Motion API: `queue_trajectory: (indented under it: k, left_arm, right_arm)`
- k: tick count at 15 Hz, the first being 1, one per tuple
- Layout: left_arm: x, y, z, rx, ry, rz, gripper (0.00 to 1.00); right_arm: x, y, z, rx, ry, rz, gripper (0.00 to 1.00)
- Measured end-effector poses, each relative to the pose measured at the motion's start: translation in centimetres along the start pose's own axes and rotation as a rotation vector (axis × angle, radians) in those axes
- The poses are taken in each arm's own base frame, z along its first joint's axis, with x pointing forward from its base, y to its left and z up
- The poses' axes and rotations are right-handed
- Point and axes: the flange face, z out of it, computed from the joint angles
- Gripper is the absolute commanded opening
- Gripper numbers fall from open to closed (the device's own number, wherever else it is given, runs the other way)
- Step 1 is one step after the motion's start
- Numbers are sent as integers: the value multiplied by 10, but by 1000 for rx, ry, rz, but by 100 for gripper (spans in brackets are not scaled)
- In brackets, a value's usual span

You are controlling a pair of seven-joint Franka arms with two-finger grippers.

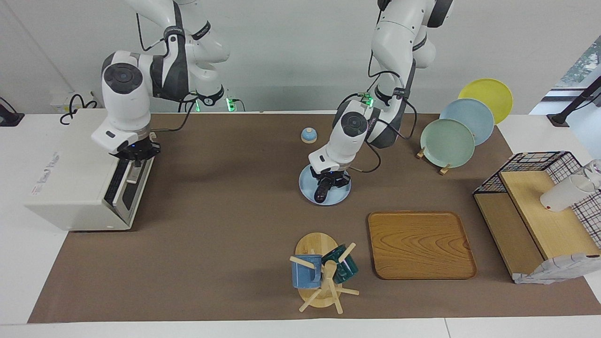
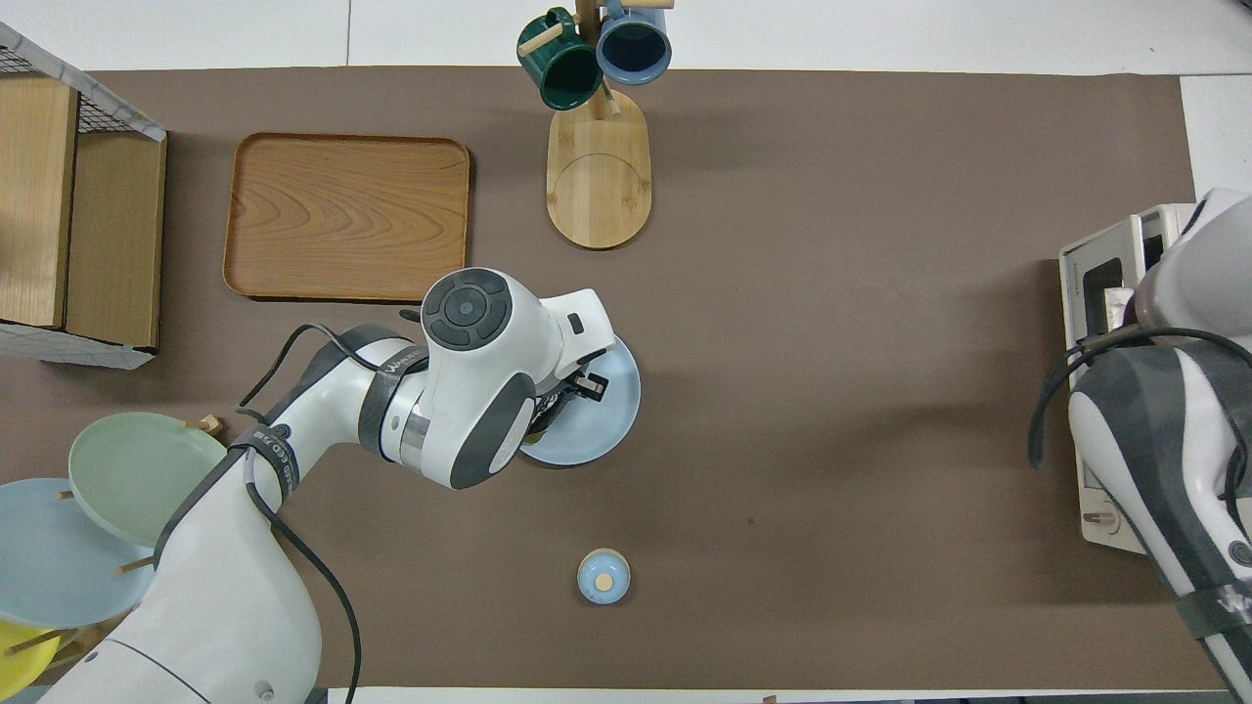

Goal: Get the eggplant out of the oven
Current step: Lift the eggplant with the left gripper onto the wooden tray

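Observation:
The off-white oven (image 1: 70, 188) stands at the right arm's end of the table, and its door (image 1: 123, 190) is partly open, tilted out from its front. My right gripper (image 1: 134, 164) is at the door's top edge, by the handle. The dark eggplant (image 1: 322, 193) lies on a light blue plate (image 1: 307, 193) in the middle of the table. My left gripper (image 1: 328, 185) is low over the plate, right at the eggplant. In the overhead view the left hand (image 2: 479, 381) hides the eggplant and part of the plate (image 2: 616, 420), and the right arm covers much of the oven (image 2: 1095, 284).
A small blue dome with a wooden knob (image 1: 308, 135) sits nearer to the robots than the plate. A wooden tray (image 1: 420, 244) and a mug tree (image 1: 324, 272) lie farther out. A plate rack (image 1: 460, 131) and a wire-and-wood shelf (image 1: 540, 211) stand at the left arm's end.

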Motion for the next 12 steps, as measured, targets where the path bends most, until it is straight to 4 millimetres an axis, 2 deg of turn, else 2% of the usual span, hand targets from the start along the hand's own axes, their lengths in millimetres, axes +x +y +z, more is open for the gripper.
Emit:
queue_trajectory:
  k: [2, 4, 7, 9, 10, 11, 12]
  left_arm:
    - [6, -12, -11, -2, 4, -20, 0]
    - [14, -23, -33, -19, 7, -51, 0]
    - [29, -56, -98, -37, 11, -112, 0]
    - [36, -97, -145, -44, 28, -170, 0]
    - [37, -122, -158, -46, 37, -206, 0]
    - [36, -147, -165, -48, 40, -244, 0]
    - [34, -172, -167, -50, 38, -280, 0]
  right_arm:
    - [-9, 14, 0, 31, -36, 14, 0]
    - [-16, 14, -17, 145, -78, 53, 0]
    - [-15, 14, -78, 229, -39, 66, 0]
    - [-15, 11, -117, 231, -4, 54, 0]
    - [-15, 10, -131, 230, 9, 50, 0]
    - [-15, 10, -139, 234, 15, 49, 12]
    - [-15, 11, -140, 240, 15, 50, 34]
